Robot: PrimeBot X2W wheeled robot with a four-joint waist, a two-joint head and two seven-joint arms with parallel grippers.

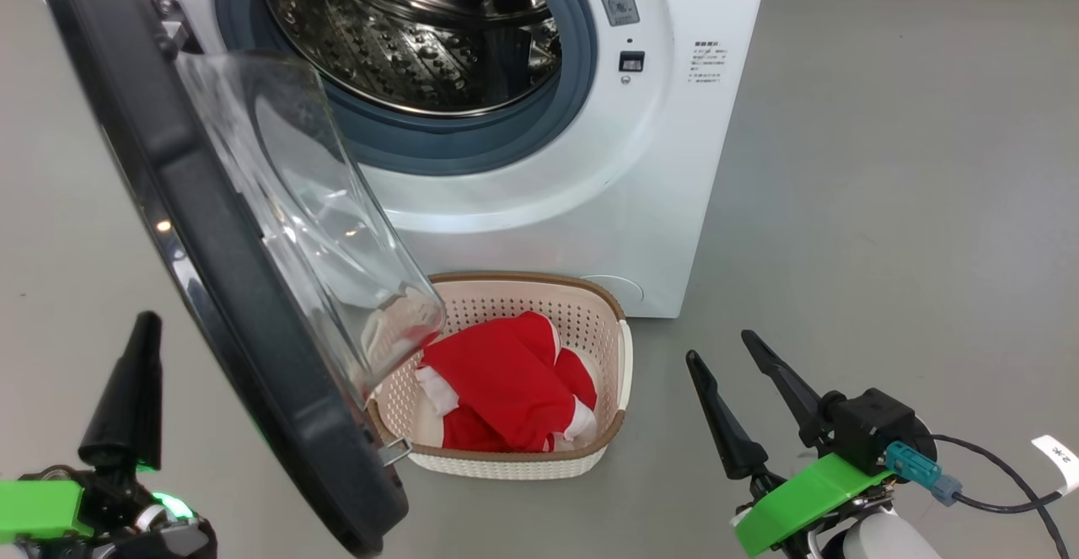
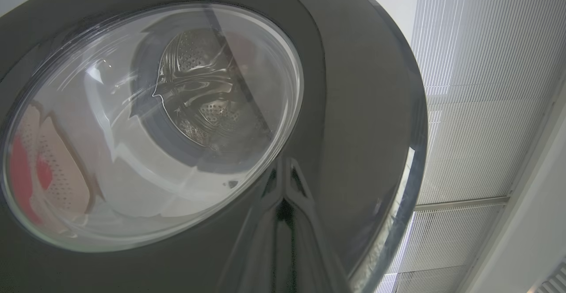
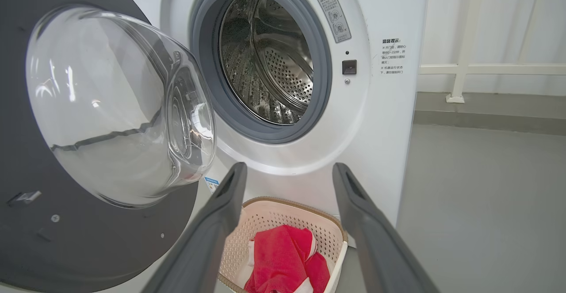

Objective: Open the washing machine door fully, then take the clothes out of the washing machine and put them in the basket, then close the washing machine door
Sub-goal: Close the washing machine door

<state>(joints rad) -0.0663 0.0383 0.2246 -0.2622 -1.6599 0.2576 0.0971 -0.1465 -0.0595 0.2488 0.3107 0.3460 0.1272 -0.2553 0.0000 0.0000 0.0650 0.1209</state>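
The washing machine (image 1: 657, 163) stands ahead with its steel drum (image 1: 421, 36) showing bare metal. The washing machine door (image 1: 211, 289) swings out towards me on the left, its glass bowl facing the machine. In front of the machine, the basket (image 1: 523, 276) sits on the floor and holds the red clothes (image 1: 506, 382). My left gripper (image 1: 148, 323) is shut, with nothing in it, on the outer side of the door. In the left wrist view its tips (image 2: 283, 204) are right at the door's glossy black rim (image 2: 353, 107). My right gripper (image 1: 719, 346) is open and holds nothing, to the right of the basket.
Grey floor (image 1: 885, 205) stretches out to the right of the machine. A white rail and wall (image 3: 486, 67) run behind it. In the right wrist view the open fingers (image 3: 230, 195) frame the basket (image 3: 274, 218) and clothes (image 3: 283, 257). A cable with a tag (image 1: 1011, 491) hangs off my right wrist.
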